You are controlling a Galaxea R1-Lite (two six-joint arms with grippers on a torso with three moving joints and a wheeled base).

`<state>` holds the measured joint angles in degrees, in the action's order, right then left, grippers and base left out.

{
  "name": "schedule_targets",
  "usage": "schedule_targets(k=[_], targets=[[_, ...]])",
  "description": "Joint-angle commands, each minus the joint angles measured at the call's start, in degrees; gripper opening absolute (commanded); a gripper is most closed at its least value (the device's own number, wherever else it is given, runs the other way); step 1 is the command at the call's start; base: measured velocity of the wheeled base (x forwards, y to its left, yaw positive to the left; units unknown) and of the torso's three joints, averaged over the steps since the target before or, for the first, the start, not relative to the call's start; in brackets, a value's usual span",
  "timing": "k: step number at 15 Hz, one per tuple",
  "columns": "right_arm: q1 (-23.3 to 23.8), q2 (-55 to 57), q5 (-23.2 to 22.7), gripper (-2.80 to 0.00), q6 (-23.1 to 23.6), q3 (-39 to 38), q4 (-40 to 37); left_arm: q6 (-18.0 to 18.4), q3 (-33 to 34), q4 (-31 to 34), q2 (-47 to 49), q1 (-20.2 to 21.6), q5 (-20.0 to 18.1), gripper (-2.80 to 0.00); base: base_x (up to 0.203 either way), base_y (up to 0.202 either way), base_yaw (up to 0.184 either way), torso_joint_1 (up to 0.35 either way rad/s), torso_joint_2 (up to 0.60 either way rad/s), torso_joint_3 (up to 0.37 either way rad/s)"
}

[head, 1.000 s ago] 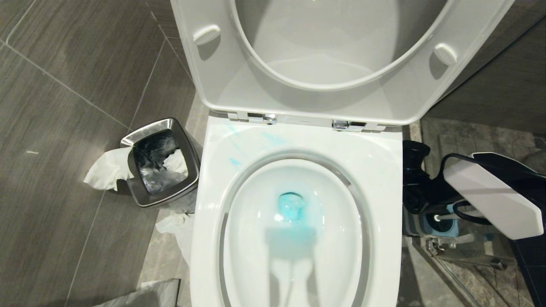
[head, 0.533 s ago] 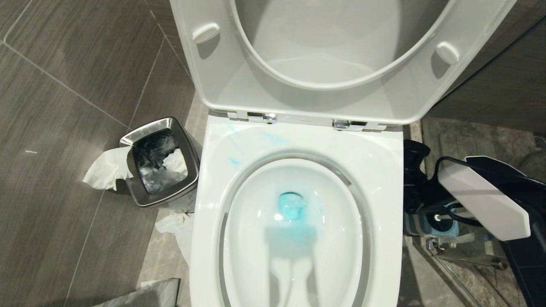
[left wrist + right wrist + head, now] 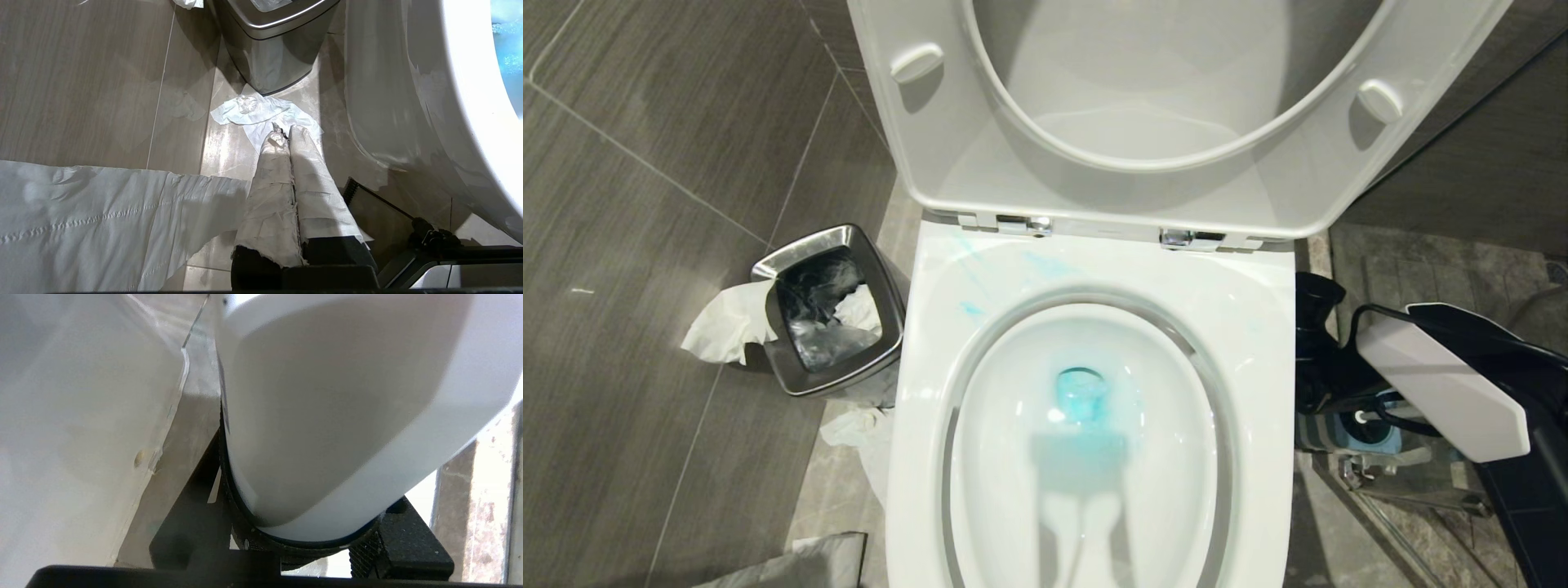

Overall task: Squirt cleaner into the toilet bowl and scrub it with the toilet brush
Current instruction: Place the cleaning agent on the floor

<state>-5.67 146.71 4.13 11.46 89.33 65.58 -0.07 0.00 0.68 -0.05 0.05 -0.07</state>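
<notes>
The toilet bowl (image 3: 1013, 457) stands open, seat and lid raised, with blue liquid (image 3: 1081, 395) in its water and blue streaks on the rim. Beside the toilet's right side, low down, my right gripper (image 3: 1319, 359) is shut on the cleaner (image 3: 327, 416), whose white body fills the right wrist view between the black fingers (image 3: 229, 490). The toilet brush (image 3: 1358, 418) stands in its blue holder (image 3: 1380, 437); only the handle's rounded end shows. My left gripper (image 3: 284, 131) is shut and empty, hanging over the floor left of the toilet.
A steel waste bin (image 3: 829, 310) with crumpled paper sits left of the toilet. Loose tissue (image 3: 727, 322) lies beside it and more paper (image 3: 261, 112) lies on the tiles. A glass partition and metal fitting (image 3: 1388, 478) stand at the right.
My right arm has slid a little to the left, closer to the toilet's side, with the cleaner still held. Nothing else has moved.
</notes>
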Motion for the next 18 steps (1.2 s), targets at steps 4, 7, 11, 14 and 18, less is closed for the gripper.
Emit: schedule_targets(k=[4,7,11,14,18], targets=[[0.1,0.2,-0.1,-2.8,-0.2,0.3,0.5,0.4,0.0,0.0,0.0,0.0,0.1,-2.8,0.0,0.0,0.0,0.0,0.0,0.0],[0.2,0.2,-0.1,-2.8,-0.3,0.4,0.6,0.5,0.0,0.0,0.0,0.0,-0.1,-2.8,0.0,0.0,0.0,0.0,0.0,0.0],[0.4,0.6,-0.1,-2.8,-0.3,1.1,0.6,0.5,0.0,0.0,0.0,0.0,0.0,-2.8,0.0,0.0,0.0,0.0,0.0,0.0],[0.5,0.9,-0.2,-2.8,-0.4,1.5,0.6,0.5,0.0,0.0,0.0,0.0,0.0,-2.8,0.0,0.0,0.0,0.0,0.0,0.0],[0.6,0.9,-0.2,-2.8,-0.5,1.5,0.6,0.5,0.0,0.0,0.0,0.0,-0.1,-2.8,0.0,0.0,0.0,0.0,0.0,0.0]])
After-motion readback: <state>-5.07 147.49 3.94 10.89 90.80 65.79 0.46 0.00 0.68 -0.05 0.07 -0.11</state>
